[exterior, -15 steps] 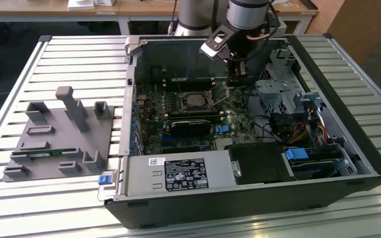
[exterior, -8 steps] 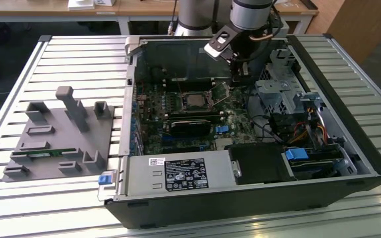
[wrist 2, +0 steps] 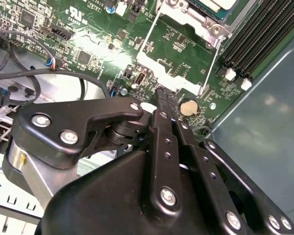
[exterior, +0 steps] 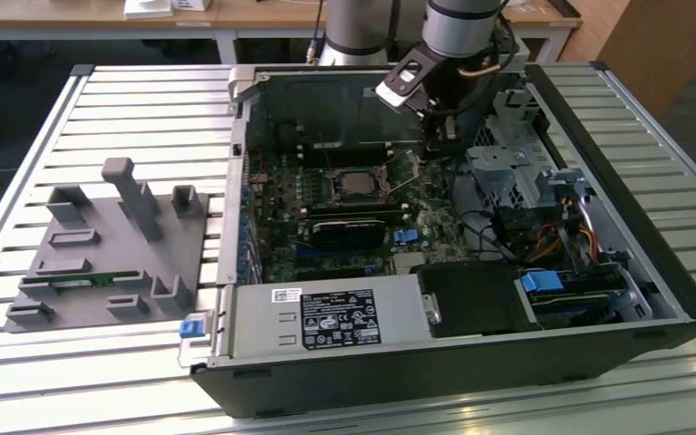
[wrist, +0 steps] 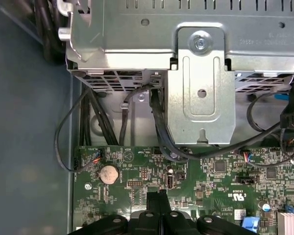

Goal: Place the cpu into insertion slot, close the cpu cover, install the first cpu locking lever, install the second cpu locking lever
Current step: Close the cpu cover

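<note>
Exterior view's left of the pincer (exterior: 441, 149), nearby, lies the cpu (exterior: 354, 184) (silver-topped).

insertion slot (wrist 2: 196, 14) clipped by frame edge in second wrist view, tool (wrist: 157, 197) body cropped in first wrist view, arm (exterior: 457, 27) cut off above in exterior view

A: The cpu (exterior: 351, 185) is spotted lying flat in the insertion slot (exterior: 320, 186), dull silver top up.
B: And the cpu cover (wrist 2: 201, 19)?
A: Silvery frame, swung open off the chip. One locking lever (wrist 2: 148, 32) and the other lever (wrist 2: 211, 66) — thin bright wires — are seen slanting away, not hooked down.
</note>
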